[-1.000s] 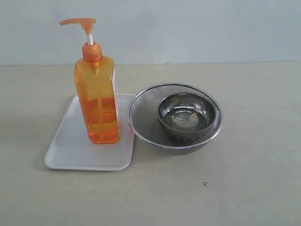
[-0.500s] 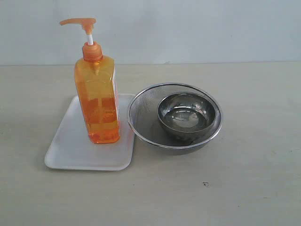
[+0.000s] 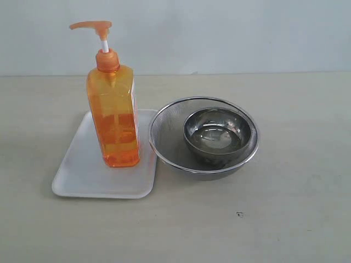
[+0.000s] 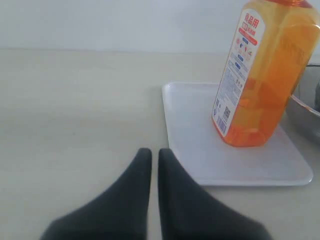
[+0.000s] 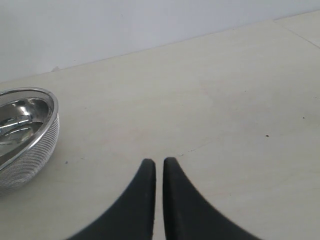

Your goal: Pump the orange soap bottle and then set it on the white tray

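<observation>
Pale wall behind beige bench (image 3: 285, 219). No change over last second: nothing shifted in exterior view, no arm enters that frame. Orange soap bottle (image 3: 113, 120) upright on white tray (image 3: 82, 175), left-centre of frame, near tray's right edge, just beside mesh bowl (image 3: 164, 139). Placement looks done; whether pumped, cannot tell. Left end effector (image 4: 150, 157) closed, empty, near tray corner; right end effector (image 5: 159, 167) closed, empty. Bottle translucent, flat-sided; pump head (image 3: 90, 24) raised on white stem (image 3: 104, 45).

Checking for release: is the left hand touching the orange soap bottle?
Apart. The left wrist view shows a clear gap between the left hand and the orange soap bottle.
</observation>
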You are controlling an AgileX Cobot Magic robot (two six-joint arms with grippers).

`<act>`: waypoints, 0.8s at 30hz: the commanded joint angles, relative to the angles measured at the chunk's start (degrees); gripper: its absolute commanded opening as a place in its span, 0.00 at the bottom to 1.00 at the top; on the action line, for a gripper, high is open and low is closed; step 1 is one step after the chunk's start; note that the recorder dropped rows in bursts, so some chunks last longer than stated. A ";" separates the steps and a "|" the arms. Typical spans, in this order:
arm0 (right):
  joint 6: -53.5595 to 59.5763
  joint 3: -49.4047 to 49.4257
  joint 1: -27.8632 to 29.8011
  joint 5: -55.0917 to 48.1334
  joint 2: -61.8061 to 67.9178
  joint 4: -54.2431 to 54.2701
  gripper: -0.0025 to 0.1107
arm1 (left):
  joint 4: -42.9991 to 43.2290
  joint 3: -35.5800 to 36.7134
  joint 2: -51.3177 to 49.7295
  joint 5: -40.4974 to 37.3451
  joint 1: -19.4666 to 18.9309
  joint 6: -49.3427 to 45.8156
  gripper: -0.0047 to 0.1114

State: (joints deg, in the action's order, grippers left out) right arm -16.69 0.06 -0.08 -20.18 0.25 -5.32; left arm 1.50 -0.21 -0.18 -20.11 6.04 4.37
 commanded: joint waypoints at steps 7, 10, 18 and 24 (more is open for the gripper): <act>0.07 -0.06 0.08 0.55 -0.25 -0.03 0.03 | -0.45 0.21 0.18 -0.15 -0.17 0.10 0.08; 0.07 -0.06 0.08 0.55 -0.25 -0.03 0.03 | -0.45 0.21 0.18 -0.15 -0.17 0.10 0.08; -0.17 -0.06 0.08 0.01 -0.25 -0.03 0.03 | -0.45 0.21 0.18 -0.15 -0.17 0.10 0.08; -1.15 -0.06 0.08 0.14 -0.25 -0.03 0.03 | -0.45 0.21 0.18 -0.15 -0.17 0.10 0.08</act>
State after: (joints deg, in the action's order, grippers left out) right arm -17.36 0.06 -0.08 -20.18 0.25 -5.32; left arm 1.50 -0.21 -0.18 -20.11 6.04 4.37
